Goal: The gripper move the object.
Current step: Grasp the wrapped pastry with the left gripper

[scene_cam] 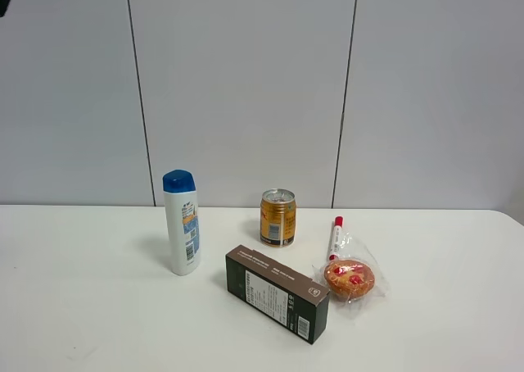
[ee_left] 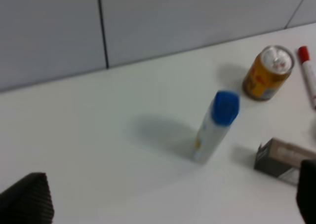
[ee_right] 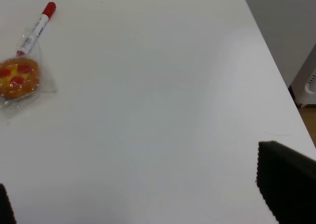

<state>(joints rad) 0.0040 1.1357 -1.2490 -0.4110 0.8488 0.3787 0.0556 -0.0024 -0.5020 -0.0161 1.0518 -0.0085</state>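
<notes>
The object, a small golden-brown muffin [scene_cam: 350,279] with red bits in clear crinkly wrap, lies on the white table [scene_cam: 82,306] at the right of the group. It also shows in the right wrist view [ee_right: 19,78]. My right gripper [ee_right: 148,199] is open and empty, high above the table and well away from the muffin, nearer the table's right edge. My left gripper [ee_left: 165,204] is open and empty, above the table's left part; the muffin is out of its view. Only a tip of my left gripper shows in the exterior high view.
A red-capped marker [scene_cam: 336,238] lies just behind the muffin. A gold can [scene_cam: 277,218] stands at the back, a white bottle with a blue cap [scene_cam: 182,222] at the left, and a dark brown box [scene_cam: 277,292] in front. The table's right edge [ee_right: 276,81] is near.
</notes>
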